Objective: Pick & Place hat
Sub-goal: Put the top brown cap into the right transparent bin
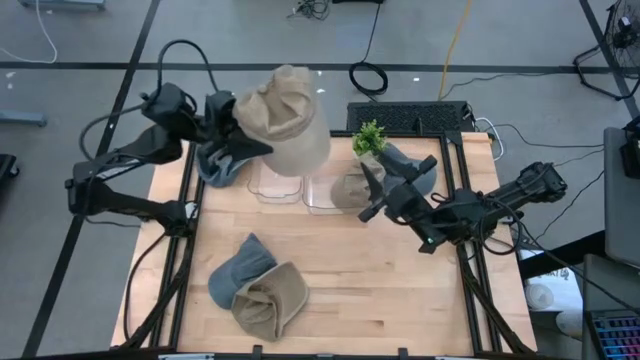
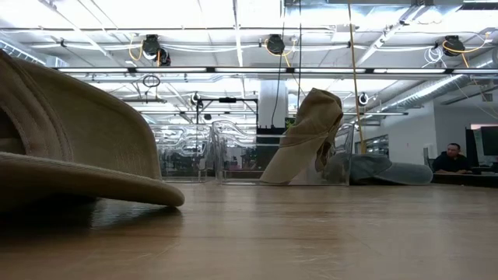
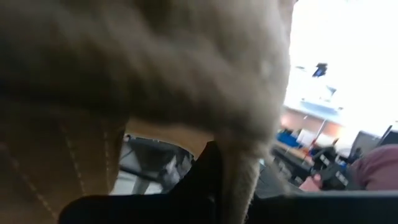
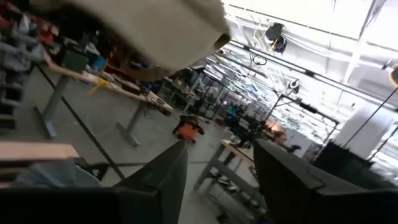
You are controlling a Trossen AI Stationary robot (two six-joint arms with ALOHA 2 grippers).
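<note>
My left gripper (image 1: 243, 140) is shut on a tan hat (image 1: 288, 120), raised above the table's far left; its cloth fills the left wrist view (image 3: 124, 74). Under it a blue-grey hat (image 1: 213, 167) lies on the table. My right gripper (image 1: 370, 193) is partly open high above a second tan hat (image 1: 348, 190), which sits in the right clear bin (image 1: 322, 197) and stands up in the low view (image 2: 307, 140). The gripper does not touch that hat. Another blue hat (image 1: 412, 165) lies under the right arm. A blue (image 1: 238, 268) and a tan hat (image 1: 272, 300) rest near the front edge. My left gripper holds the tan hat by its left side (image 1: 256, 138), pinched between the two fingers, which come in roughly level from the table's left. The hat is lifted clear of the table and the bins, its crumpled crown (image 1: 283, 92) uppermost. In the wrist view the cloth covers the place of contact.
Two clear bins (image 1: 276, 186) stand side by side at the table's far middle. A small green plant (image 1: 368, 137) is behind the right bin. Bare wood (image 1: 400, 290) lies at the near right. A person (image 2: 451, 159) sits in the room beyond.
</note>
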